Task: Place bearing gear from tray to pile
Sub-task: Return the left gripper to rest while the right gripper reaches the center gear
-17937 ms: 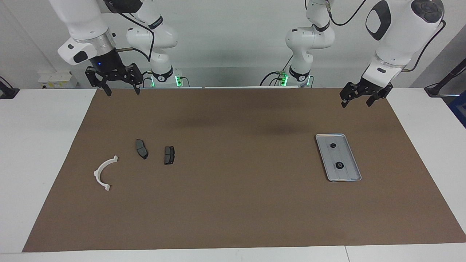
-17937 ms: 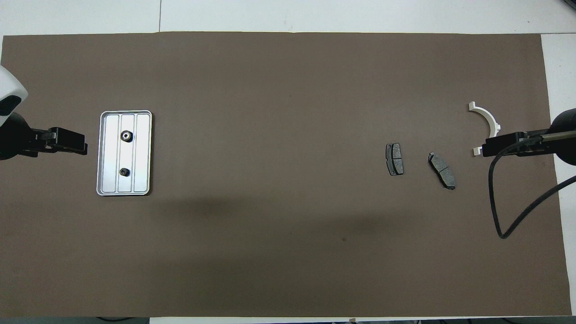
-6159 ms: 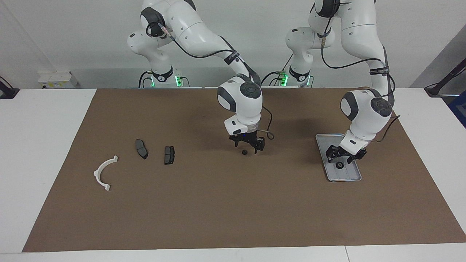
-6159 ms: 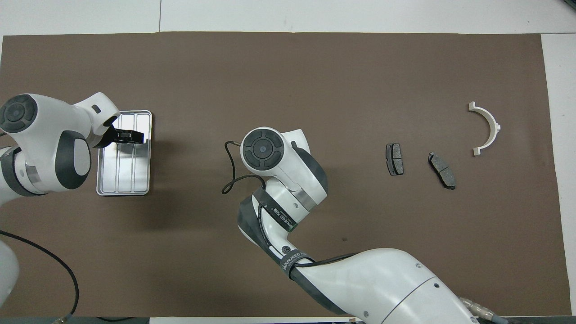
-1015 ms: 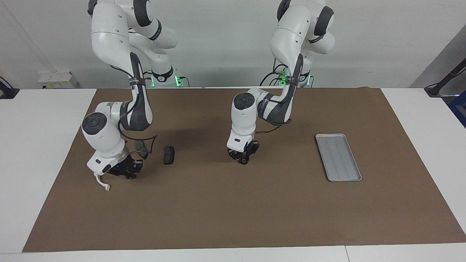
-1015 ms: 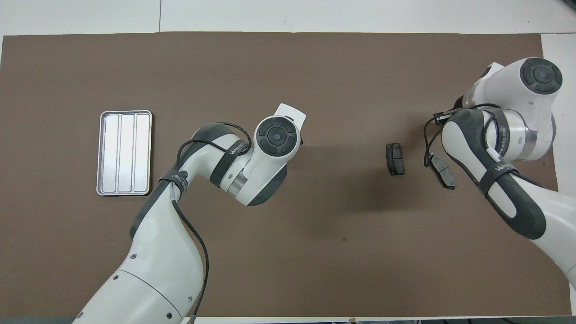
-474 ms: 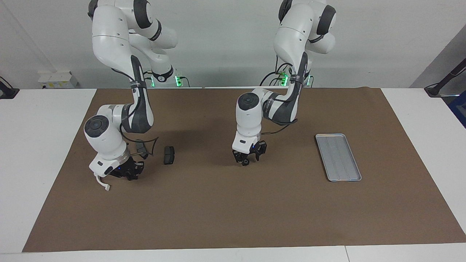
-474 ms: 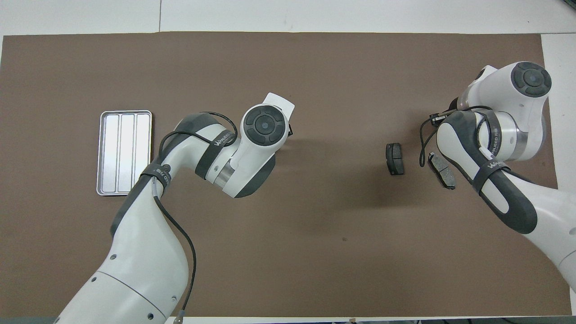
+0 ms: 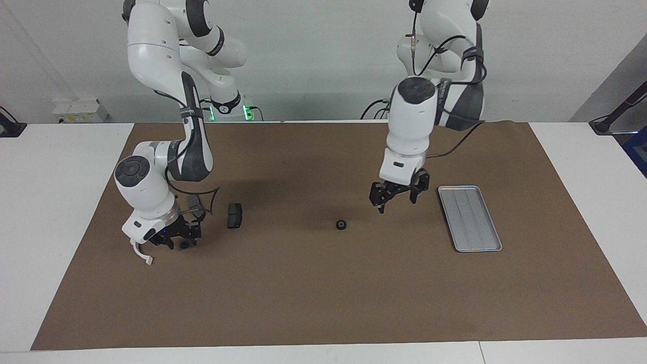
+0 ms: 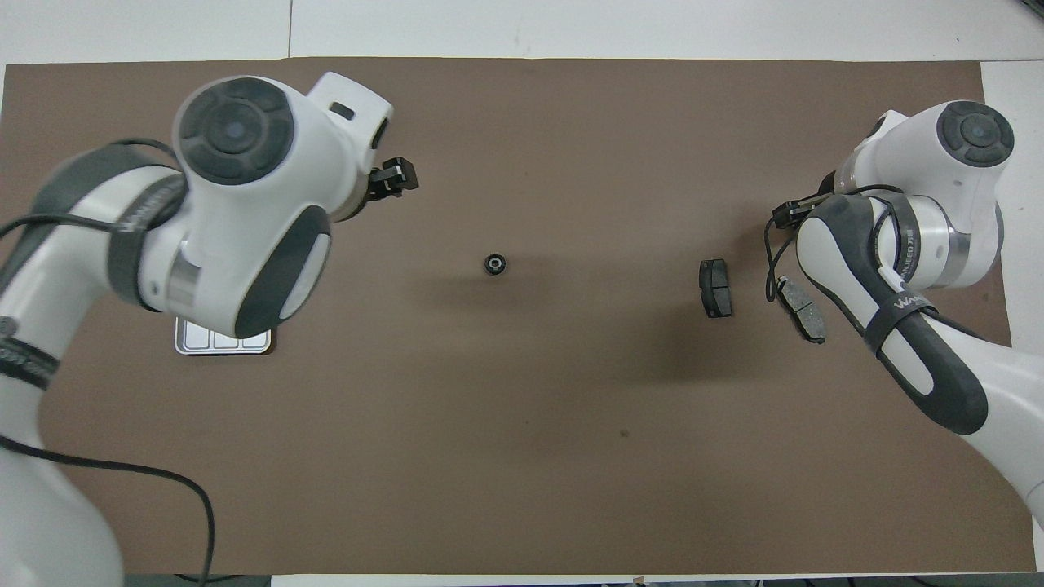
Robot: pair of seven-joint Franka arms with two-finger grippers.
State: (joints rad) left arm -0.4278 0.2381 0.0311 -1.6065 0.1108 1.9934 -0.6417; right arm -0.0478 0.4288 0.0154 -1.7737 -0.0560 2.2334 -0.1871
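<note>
The tray (image 9: 470, 218) lies bare: one bearing gear (image 9: 341, 224) rests mid-counter at its nine o'clock, another (image 9: 185, 244) reaches the pile under the open right pincer (image 9: 177, 241), while the left pincer (image 9: 397, 198) hangs open, empty.

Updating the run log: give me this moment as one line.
tray: empty | bearing gear: on mat mid-table, free | left gripper: open, raised, empty | right gripper: low beside white arc

Left gripper (image 9: 398, 198) up off bearing gear (image 9: 341, 224), jaws open; right gripper's (image 9: 177, 238) jaws parted.
</note>
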